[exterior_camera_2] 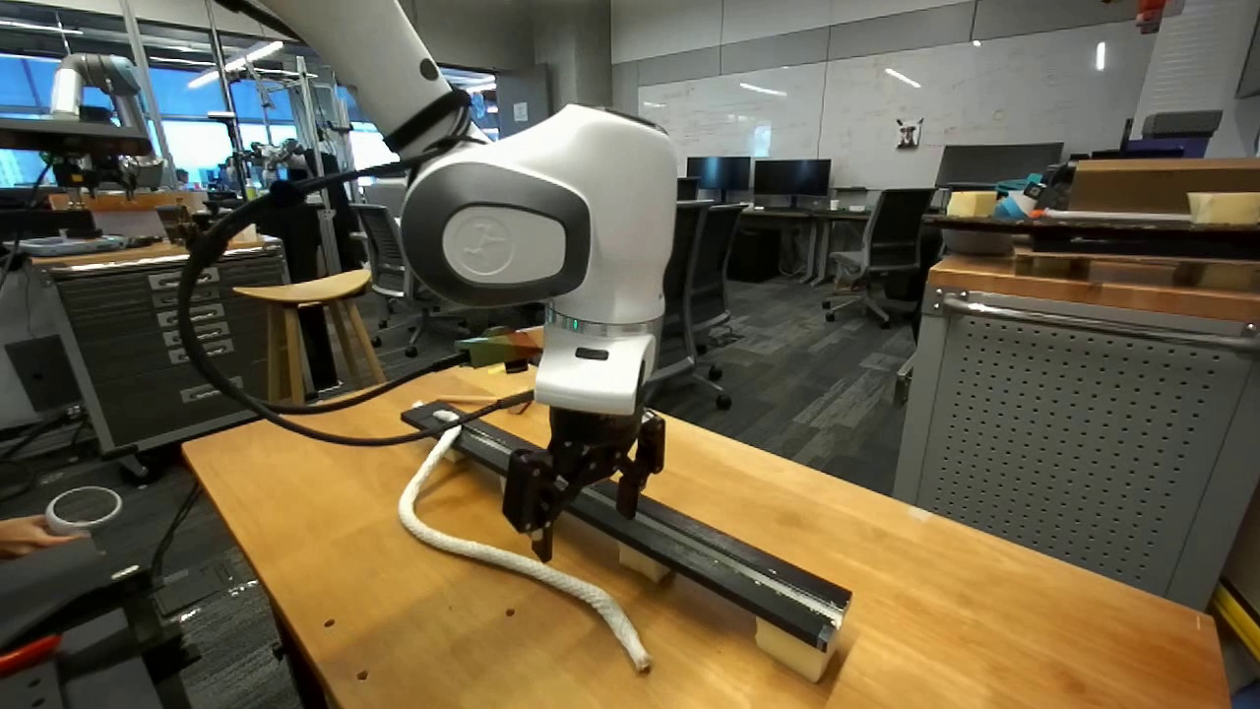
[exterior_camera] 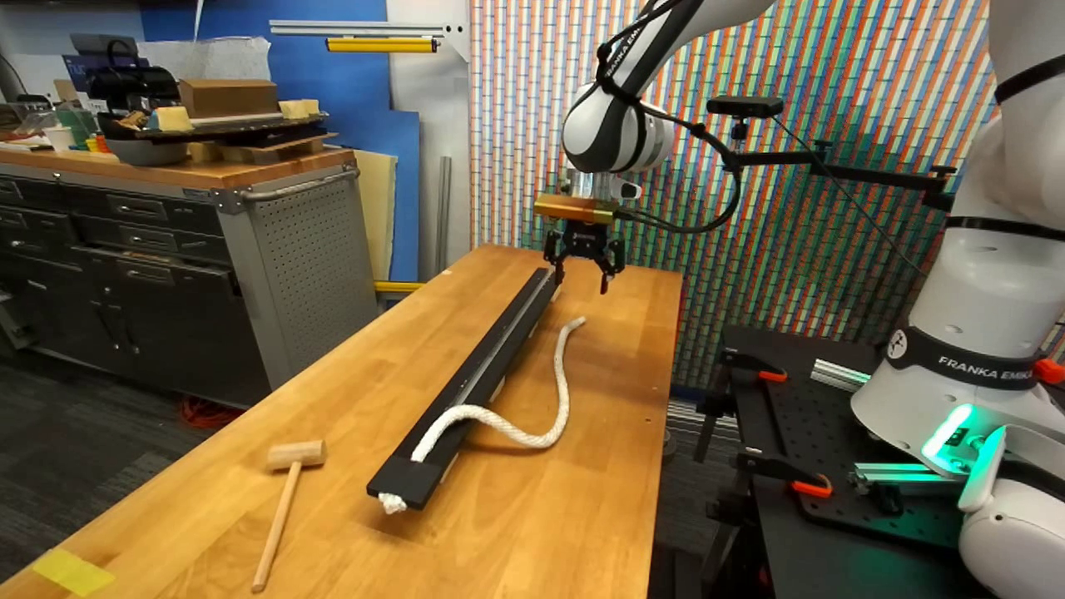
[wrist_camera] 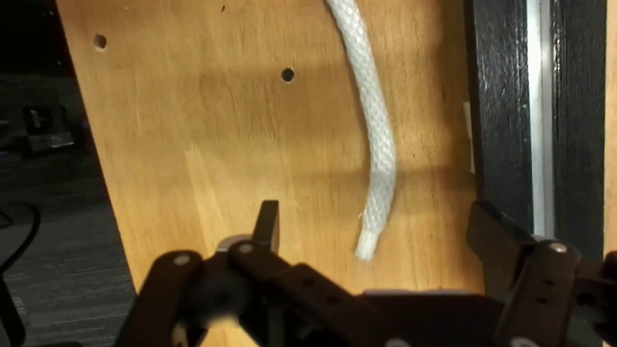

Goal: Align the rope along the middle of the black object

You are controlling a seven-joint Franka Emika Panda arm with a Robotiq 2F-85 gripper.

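The white rope (exterior_camera: 563,399) has one end at the near end of the long black object (exterior_camera: 514,353), with a frayed tip poking out past a black end piece. It lies a short way on the bar, then curves off the side onto the table. The rope also shows in an exterior view (exterior_camera_2: 497,558) and the wrist view (wrist_camera: 378,125); its loose end lies on the table. The black object, with a pale central groove, shows too (exterior_camera_2: 689,547) (wrist_camera: 501,96). My gripper (exterior_camera: 582,284) is open and empty above the table. In the wrist view the rope's loose end shows between the fingertips (wrist_camera: 376,209).
A wooden mallet (exterior_camera: 287,491) lies beside the bar's near end. Yellow tape (exterior_camera: 73,571) is on the table corner. Small pale blocks (exterior_camera_2: 790,650) hold the bar above the wooden table (exterior_camera: 616,499). A drawer cabinet (exterior_camera: 299,266) stands beyond the table's side.
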